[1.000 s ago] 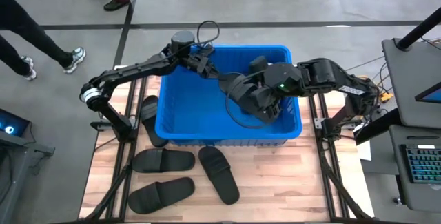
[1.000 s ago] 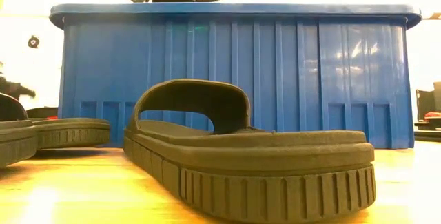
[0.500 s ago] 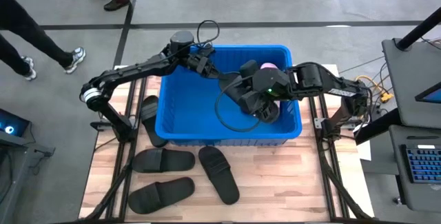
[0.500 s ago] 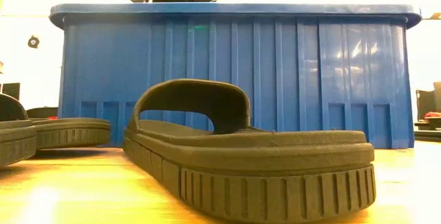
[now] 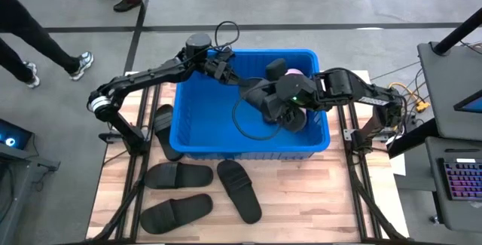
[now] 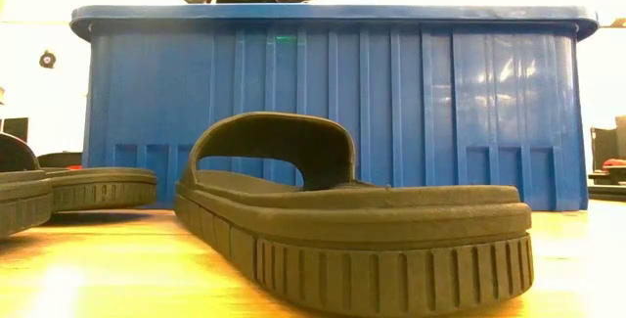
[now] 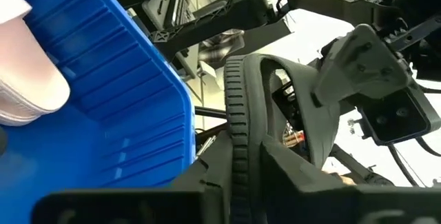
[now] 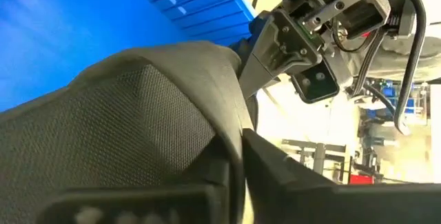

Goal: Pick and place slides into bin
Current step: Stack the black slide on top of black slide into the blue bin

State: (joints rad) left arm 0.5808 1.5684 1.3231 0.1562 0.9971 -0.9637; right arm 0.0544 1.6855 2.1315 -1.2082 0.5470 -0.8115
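A black slide (image 5: 251, 90) hangs over the blue bin (image 5: 196, 136), between my two grippers. My left gripper (image 5: 230, 75) comes over the bin's far left corner and is shut on it. My right gripper (image 5: 265, 102) reaches in from the right and is shut on the same slide. A pale pink slide (image 5: 294, 72) lies in the bin by the far wall and also shows in the left wrist view (image 7: 27, 79). Several more black slides lie sole-down on the table: one left of the bin (image 5: 162, 128), the others in front of it (image 5: 178, 176) (image 5: 239, 191). My left gripper holds the black slide by its ribbed sole edge (image 7: 238, 141), which runs down between the two fingers. The slide stands on edge, strap (image 7: 310, 114) turned toward the other arm, clear of the bin floor. My right gripper has the slide's wide textured strap (image 8: 165, 114) between its two fingers, coming from the table's right side. The strap fills the gap and hides the fingertips. The slide stays lifted inside the bin's opening.
The bin takes up the far half of the wooden table (image 5: 316, 200). In the low view one slide (image 6: 352, 230) lies close in front of the bin wall (image 6: 440, 103). A person's legs (image 5: 30, 41) are on the floor at far left. A keyboard (image 5: 459, 181) sits right.
My right gripper has moved a little toward the far edge and the left gripper, uncovering the pink slide. Its fingers have closed on the black slide that the left gripper holds. The left arm has kept still.
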